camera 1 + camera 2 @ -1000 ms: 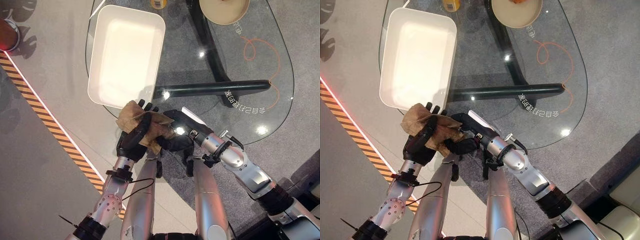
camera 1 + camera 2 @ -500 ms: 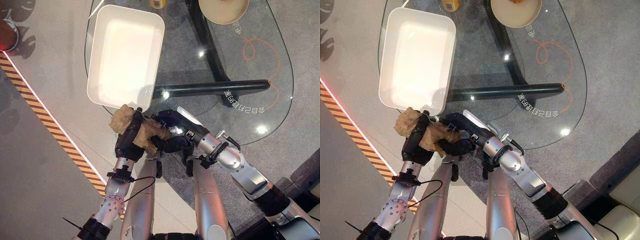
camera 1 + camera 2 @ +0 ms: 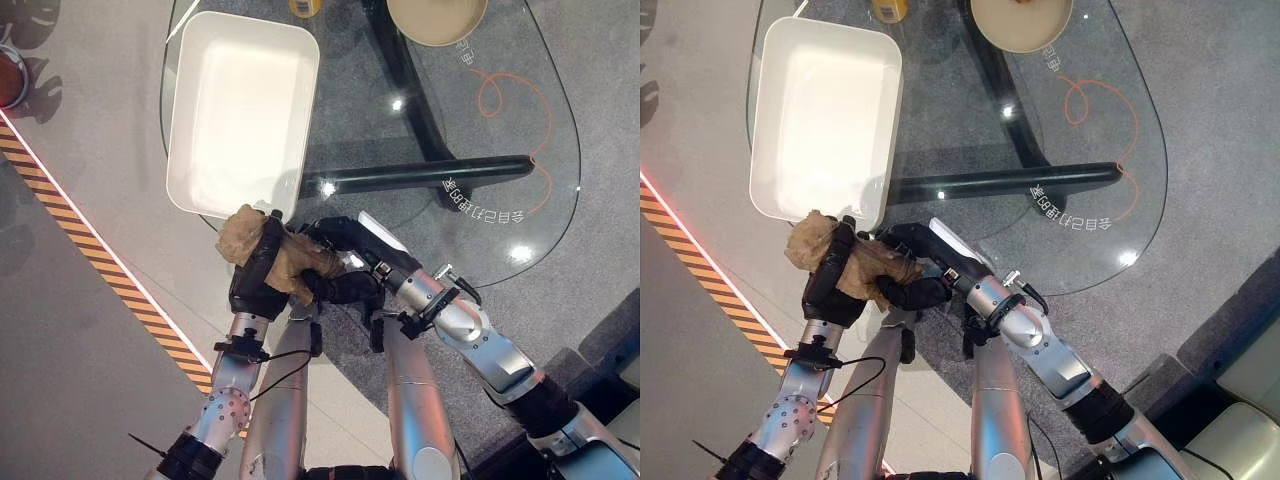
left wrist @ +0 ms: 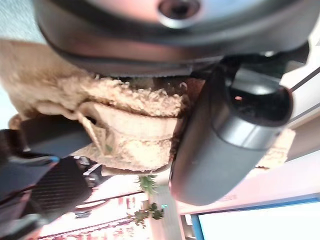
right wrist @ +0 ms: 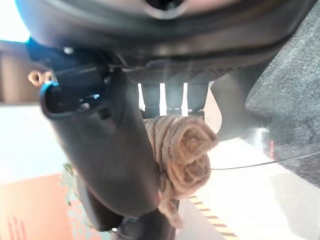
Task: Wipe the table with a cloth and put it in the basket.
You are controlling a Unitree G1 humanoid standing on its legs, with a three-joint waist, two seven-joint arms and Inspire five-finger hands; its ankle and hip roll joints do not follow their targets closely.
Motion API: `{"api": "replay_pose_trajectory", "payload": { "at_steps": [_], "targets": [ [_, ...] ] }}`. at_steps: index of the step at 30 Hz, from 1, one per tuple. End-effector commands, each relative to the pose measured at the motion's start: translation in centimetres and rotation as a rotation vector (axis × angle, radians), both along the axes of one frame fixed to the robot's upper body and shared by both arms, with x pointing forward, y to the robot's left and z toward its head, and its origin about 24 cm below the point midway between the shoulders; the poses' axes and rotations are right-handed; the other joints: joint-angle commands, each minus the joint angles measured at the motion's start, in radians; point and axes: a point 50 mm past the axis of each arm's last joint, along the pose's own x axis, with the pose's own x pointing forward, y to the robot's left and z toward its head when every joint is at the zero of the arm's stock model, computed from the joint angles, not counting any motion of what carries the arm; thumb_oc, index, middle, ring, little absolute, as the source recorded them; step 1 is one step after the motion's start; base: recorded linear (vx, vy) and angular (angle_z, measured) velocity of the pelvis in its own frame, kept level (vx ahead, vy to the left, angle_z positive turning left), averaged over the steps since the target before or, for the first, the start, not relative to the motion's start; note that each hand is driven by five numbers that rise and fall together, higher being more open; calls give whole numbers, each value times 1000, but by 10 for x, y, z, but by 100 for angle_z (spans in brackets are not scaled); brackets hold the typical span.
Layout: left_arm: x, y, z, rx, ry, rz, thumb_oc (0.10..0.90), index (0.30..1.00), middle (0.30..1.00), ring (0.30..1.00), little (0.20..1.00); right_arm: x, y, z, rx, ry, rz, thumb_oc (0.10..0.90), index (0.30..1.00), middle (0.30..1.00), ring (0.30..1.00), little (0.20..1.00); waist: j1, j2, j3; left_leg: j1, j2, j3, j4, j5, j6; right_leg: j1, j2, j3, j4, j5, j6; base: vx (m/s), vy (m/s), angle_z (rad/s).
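Left hand point(image 3: 258, 272) curling fingers round crumpled tan cloth point(image 3: 285, 258), holding it just off near edge of glass table point(image 3: 520, 200), beside near corner of white basket point(image 3: 190, 195). Right hand point(image 3: 340, 285) also gripping cloth, thumb and fingers pinching bunched fold, touching left hand.

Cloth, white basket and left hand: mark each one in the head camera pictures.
cloth point(image 3: 238, 232), left eye view, on the bunched end sticking out past the fingers.
white basket point(image 3: 243, 110), left eye view, on its bare inner floor.
left hand point(image 3: 824, 290), right eye view, on the back of the hand.
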Motion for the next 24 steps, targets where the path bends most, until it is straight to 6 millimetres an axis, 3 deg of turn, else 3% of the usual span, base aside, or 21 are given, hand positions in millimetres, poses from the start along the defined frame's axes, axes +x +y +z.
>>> {"api": "replay_pose_trajectory", "payload": {
  "at_steps": [1, 18, 24],
  "targets": [
    [-15, -4, 55, -87, -389, -19, 100, 300, 300, 300, 200, -10, -14, 43, 275, -168, -43, 800, 900, 900, 900, 900, 8, 8, -26, 17, -16, 2, 111, -128, 67, 14, 63, 13, -181, 183, 11, 0, 0, 0],
    [-16, 2, 51, -78, -386, 6, 100, 300, 300, 300, 200, -13, -32, 47, 419, -186, -114, 800, 900, 900, 900, 900, 2, 1, -26, 16, -11, 6, 108, -131, 66, 18, 61, 8, -192, 187, 12, 0, 0, 0],
    [-16, 8, 52, -70, -396, 52, 100, 300, 300, 300, 200, -14, -40, 51, 562, -177, -126, 800, 900, 900, 900, 900, 1, 0, -26, 23, -8, 10, 108, -134, 67, 24, 62, 8, -191, 183, 10, 0, 0, 0]
  ]
}}
